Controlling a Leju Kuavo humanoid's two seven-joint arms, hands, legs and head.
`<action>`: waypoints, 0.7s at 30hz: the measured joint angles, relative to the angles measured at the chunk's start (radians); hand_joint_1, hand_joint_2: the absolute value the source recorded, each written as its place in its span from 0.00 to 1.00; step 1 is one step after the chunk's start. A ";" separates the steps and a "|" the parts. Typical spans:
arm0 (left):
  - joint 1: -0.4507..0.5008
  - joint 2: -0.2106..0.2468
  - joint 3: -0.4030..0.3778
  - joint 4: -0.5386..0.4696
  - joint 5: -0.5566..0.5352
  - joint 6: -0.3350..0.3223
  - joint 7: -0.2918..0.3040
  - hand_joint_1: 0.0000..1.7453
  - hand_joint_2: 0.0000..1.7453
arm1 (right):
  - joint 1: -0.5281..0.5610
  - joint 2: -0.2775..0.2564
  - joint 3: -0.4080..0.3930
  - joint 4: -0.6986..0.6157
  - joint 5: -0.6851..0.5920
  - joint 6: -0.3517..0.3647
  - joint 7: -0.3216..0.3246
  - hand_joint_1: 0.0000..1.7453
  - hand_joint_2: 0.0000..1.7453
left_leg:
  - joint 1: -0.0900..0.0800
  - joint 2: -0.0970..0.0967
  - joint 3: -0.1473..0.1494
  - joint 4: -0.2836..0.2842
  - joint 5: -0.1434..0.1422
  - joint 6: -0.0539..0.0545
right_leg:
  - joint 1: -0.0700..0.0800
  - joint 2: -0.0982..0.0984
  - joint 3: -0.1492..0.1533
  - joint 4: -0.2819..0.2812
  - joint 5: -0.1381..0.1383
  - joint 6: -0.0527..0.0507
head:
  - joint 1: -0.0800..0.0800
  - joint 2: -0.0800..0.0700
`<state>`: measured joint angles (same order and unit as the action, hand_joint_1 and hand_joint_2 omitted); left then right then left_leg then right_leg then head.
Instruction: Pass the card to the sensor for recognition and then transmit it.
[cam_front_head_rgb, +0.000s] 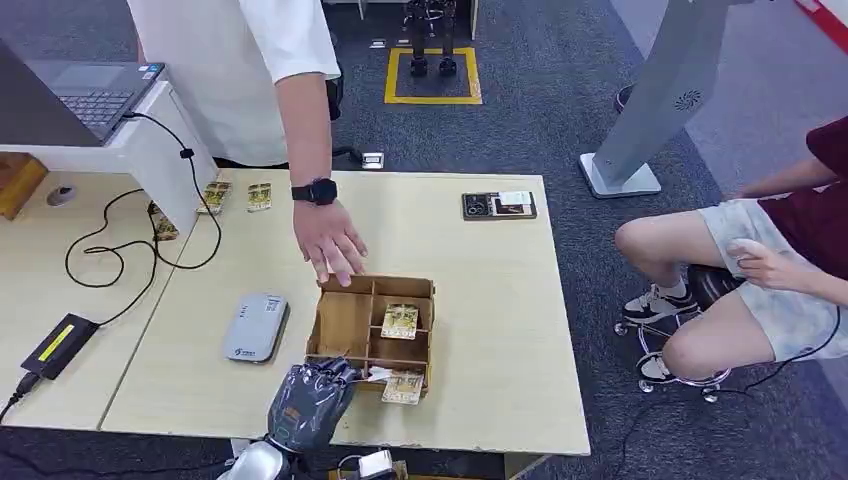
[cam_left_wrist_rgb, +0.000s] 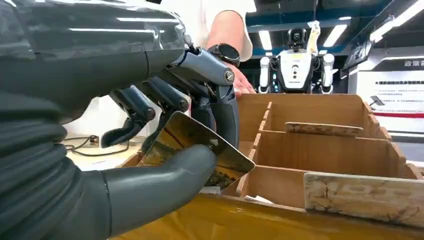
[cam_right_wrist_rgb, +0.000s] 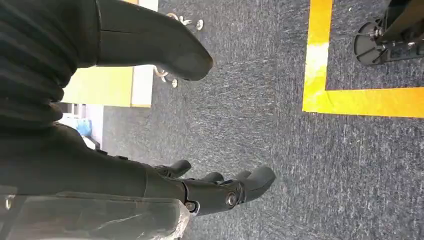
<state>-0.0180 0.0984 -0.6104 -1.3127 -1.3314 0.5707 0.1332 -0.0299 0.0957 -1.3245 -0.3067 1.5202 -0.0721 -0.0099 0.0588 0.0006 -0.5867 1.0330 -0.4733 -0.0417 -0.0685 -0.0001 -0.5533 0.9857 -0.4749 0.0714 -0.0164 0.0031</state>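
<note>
Right, I've got the left hand (cam_front_head_rgb: 308, 398) at the near edge of the table (cam_front_head_rgb: 480, 280), at the near-left corner of the wooden divider box (cam_front_head_rgb: 372, 330). In the left wrist view it pinches a card (cam_left_wrist_rgb: 200, 150) btw thumb (cam_left_wrist_rgb: 165, 177) and the dark fingers (cam_left_wrist_rgb: 220, 107), card tilted, its far corner over the box's near wall. Box sits close to the table's near edge, so little room on my side; open tabletop lies to its right, well clear. A person's hand (cam_front_head_rgb: 330, 245) rests at the box's far-left corner, touching or just above the rim, can't tell which. More cards: one in a middle compartment (cam_front_head_rgb: 400, 320), one at the near-right compartment (cam_front_head_rgb: 404, 386). Grey sensor unit (cam_front_head_rgb: 256, 327) lies flat just left of the box, apart from it, bare tabletop around it. Right hand (cam_right_wrist_rgb: 200, 192) hangs over grey carpet w/ a yellow floor line (cam_right_wrist_rgb: 320, 70) nearby, fingers spread and loosely curved, holding nothing.
</note>
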 joint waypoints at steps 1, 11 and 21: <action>0.000 0.000 0.000 0.000 0.000 0.000 0.005 1.00 1.00 | 0.000 0.000 0.000 0.000 0.000 0.000 0.000 0.00 1.00 | 0.000 0.000 0.000 0.000 0.000 0.000 | 0.000 0.000 0.000 0.000 0.000 0.000 | 0.000 0.000; 0.016 0.000 0.000 0.001 0.033 0.093 0.004 1.00 1.00 | 0.000 0.000 -0.002 0.000 0.000 -0.002 -0.002 0.00 1.00 | 0.000 0.000 0.000 0.000 0.000 0.000 | 0.000 0.000 0.000 0.000 0.000 0.000 | 0.000 0.000; -0.002 -0.102 0.165 -0.136 0.123 0.121 -0.232 1.00 1.00 | -0.005 0.000 -0.003 0.004 0.020 -0.022 -0.008 0.00 1.00 | 0.000 0.000 0.000 0.000 0.000 0.000 | 0.000 -0.001 0.000 0.000 0.001 0.000 | 0.000 0.000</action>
<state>-0.0198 -0.0039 -0.4455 -1.4489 -1.2088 0.6916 -0.0989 -0.0345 0.0958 -1.3276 -0.3029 1.5400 -0.0946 -0.0175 0.0588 0.0002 -0.5871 1.0333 -0.4729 -0.0415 -0.0685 -0.0006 -0.5537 0.9857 -0.4738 0.0718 -0.0168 0.0031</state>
